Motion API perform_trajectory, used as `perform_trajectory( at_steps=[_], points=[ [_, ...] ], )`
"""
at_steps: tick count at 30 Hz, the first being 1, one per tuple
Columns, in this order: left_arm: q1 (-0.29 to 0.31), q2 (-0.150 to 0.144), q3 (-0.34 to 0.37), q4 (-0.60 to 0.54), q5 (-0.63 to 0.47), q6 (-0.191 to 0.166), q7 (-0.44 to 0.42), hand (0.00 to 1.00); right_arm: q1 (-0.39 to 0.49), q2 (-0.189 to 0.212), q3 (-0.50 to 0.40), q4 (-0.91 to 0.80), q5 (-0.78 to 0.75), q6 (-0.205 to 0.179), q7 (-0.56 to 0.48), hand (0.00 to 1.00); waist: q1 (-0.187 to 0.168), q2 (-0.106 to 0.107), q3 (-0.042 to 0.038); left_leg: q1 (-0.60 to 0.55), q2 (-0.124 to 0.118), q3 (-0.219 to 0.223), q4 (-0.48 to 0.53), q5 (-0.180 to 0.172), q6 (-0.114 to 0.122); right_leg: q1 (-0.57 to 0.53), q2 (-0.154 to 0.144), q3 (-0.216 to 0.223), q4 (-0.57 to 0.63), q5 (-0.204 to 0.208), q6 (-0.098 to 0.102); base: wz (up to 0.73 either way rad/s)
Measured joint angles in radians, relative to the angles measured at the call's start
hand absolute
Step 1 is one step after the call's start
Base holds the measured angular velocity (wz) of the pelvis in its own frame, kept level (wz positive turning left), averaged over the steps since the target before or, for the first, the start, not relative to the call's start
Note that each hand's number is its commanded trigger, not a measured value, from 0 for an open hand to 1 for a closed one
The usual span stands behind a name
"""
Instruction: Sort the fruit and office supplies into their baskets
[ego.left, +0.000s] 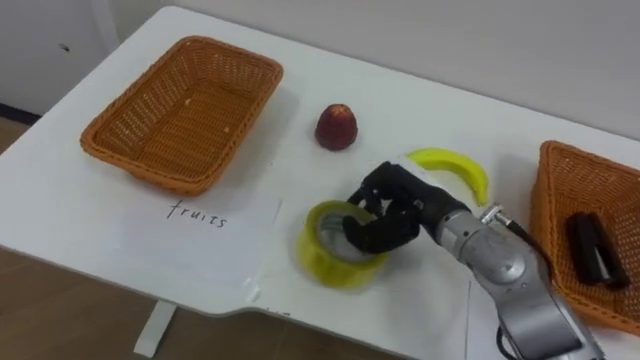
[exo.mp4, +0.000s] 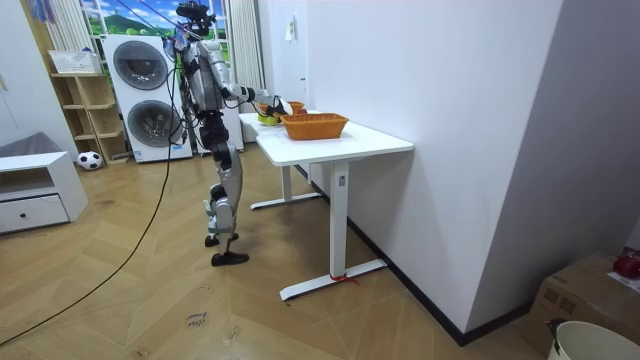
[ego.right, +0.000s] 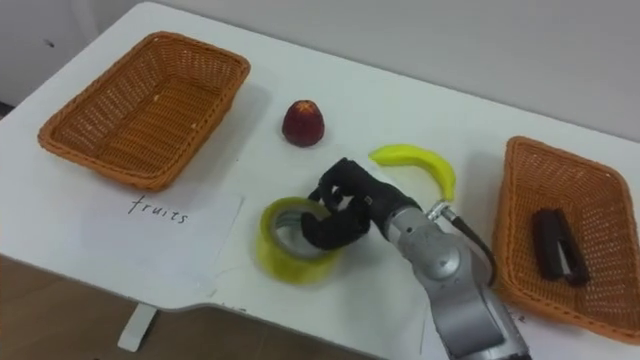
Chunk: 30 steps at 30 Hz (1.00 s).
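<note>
The left eye view is taken up by a white table (ego.left: 60, 200) on which two wicker baskets are set well apart. The left basket (ego.left: 120, 135) is seen with nothing inside it, and a sheet of paper (ego.left: 200, 215) with a handwritten word is laid just in front of it. The right basket (ego.left: 560, 170) is found at the table's right end, and a black stapler (ego.left: 593, 248) is held in it. Between the baskets, near the table's front edge, a roll of yellow tape (ego.left: 325, 255) is gripped by the right hand (ego.left: 390, 208), whose dark fingers are curled over the roll's rim and into its hole. The roll is tilted, its opening turned up towards the hand, and its left side is seen just beyond the paper's right edge; whether it is touching the table cannot be told. A banana (ego.left: 455, 165) is laid just behind the hand, and a red apple (ego.left: 336, 127) is placed farther back, between the banana and the left basket, apart from both. In the room view the robot is seen standing upright at the table's long left side, with one arm stretched over the tabletop and two stacked washing machines (exo.mp4: 145, 85) behind it.
</note>
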Motion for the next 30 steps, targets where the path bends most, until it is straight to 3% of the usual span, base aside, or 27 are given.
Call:
perform_trajectory(
  at_steps=[6, 14, 21, 24, 28, 30],
  points=[
    [0.009, -0.004, 0.018, 0.0, -0.001, -0.022, 0.007, 0.0, 0.0, -0.026, -0.086, -0.044, 0.005, -0.036, -0.031, 1.0, -0.006, 0.002, -0.0062, 0.003, 0.003, 0.013, 0.0, 0.0, 0.0, -0.003, 0.004, 0.017, 0.001, 0.002, -0.001, -0.05],
    [0.016, -0.004, 0.029, 0.002, -0.001, -0.035, 0.007, 0.0, 0.0, -0.03, -0.125, -0.052, 0.112, -0.038, -0.073, 1.0, -0.026, 0.001, -0.0089, 0.017, 0.003, 0.027, 0.0, 0.0, 0.0, -0.003, 0.003, 0.036, 0.005, 0.002, 0.0, -0.06],
    [0.037, -0.004, 0.062, 0.012, -0.001, -0.034, 0.004, 0.0, -0.002, -0.086, -0.205, -0.078, 0.104, -0.038, -0.117, 1.0, -0.041, -0.002, -0.0109, 0.02, 0.002, 0.028, -0.004, 0.0, 0.0, -0.003, 0.004, 0.053, 0.017, 0.002, 0.0, -0.01],
    [0.044, -0.002, 0.068, 0.013, 0.0, -0.034, 0.004, 0.0, -0.005, -0.101, -0.23, -0.08, 0.107, -0.038, -0.129, 1.0, -0.055, -0.011, -0.0132, 0.02, 0.004, 0.027, -0.005, 0.0, 0.0, -0.005, 0.006, 0.054, 0.018, 0.002, 0.0, 0.0],
    [0.049, 0.003, 0.067, 0.014, -0.001, -0.034, 0.005, 0.0, -0.007, -0.142, -0.245, -0.082, 0.114, -0.038, -0.15, 1.0, -0.065, -0.031, -0.0102, 0.021, 0.005, 0.029, -0.004, 0.0, 0.0, -0.006, 0.009, 0.057, 0.018, 0.002, 0.0, -0.01],
    [0.049, 0.003, 0.066, 0.015, -0.001, -0.034, 0.005, 0.0, -0.007, -0.144, -0.256, -0.082, 0.124, -0.038, -0.161, 1.0, -0.073, -0.036, -0.0094, 0.021, 0.005, 0.029, -0.005, 0.0, 0.0, -0.006, 0.009, 0.056, 0.017, 0.002, 0.0, 0.0]
  ],
)
